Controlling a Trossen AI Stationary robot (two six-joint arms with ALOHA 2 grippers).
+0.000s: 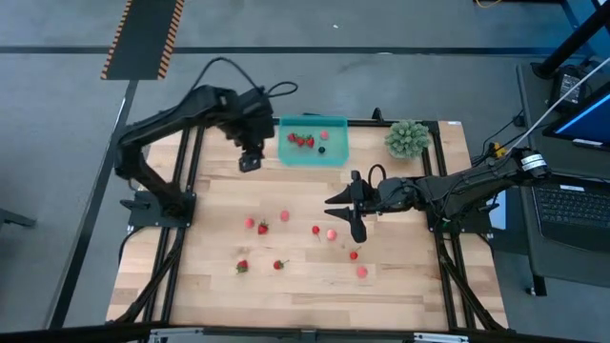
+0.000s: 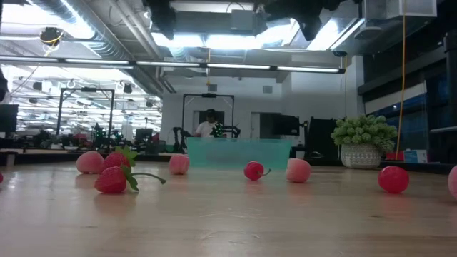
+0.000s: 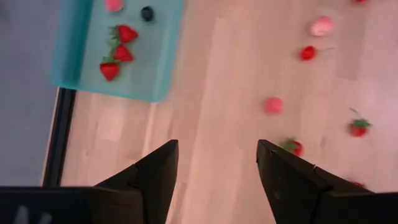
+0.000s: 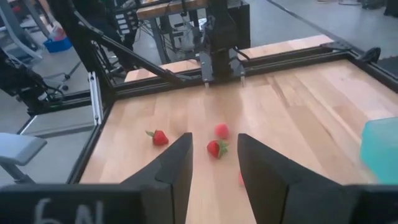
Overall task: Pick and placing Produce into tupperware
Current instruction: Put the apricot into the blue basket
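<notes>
Fingers (image 3: 155, 177) of the left gripper (image 3: 214, 168) stand apart with bare wood between them and nothing held. That gripper (image 1: 250, 159) hangs just beside the left end of the tupperware (image 1: 335, 155), at the far side of the table (image 1: 305, 286).

Across the table, the right gripper (image 4: 214, 165) also has its fingers (image 4: 177, 165) apart, with a gap of tabletop showing between them and nothing in their grasp. In the high view it (image 1: 351, 211) sits over the middle of the table, pointing toward the left arm's side, with loose produce close around it.

The tupperware (image 3: 74, 62) is a shallow teal container lying flat at the far edge, near the centre. Inside it lie three red strawberries (image 3: 118, 53) with green tops close together, a pale pink piece (image 3: 114, 5) and a small dark berry (image 3: 147, 13).

Remaining produce is scattered over the wood nearer the front. A pink piece (image 1: 332, 233) lies just beside the right gripper's tip, a red one (image 1: 315, 230) near it, and two more, red (image 1: 354, 254) and pink (image 1: 362, 272), lie a little further toward the front. To the left lie a pink piece (image 1: 284, 216), another pink one (image 1: 250, 223) next to a red strawberry (image 1: 263, 228), and two red strawberries (image 1: 242, 266) (image 1: 278, 265) near the front.

A spiky green plant ball (image 1: 407, 138) sits at the far right corner, well apart from the container.
</notes>
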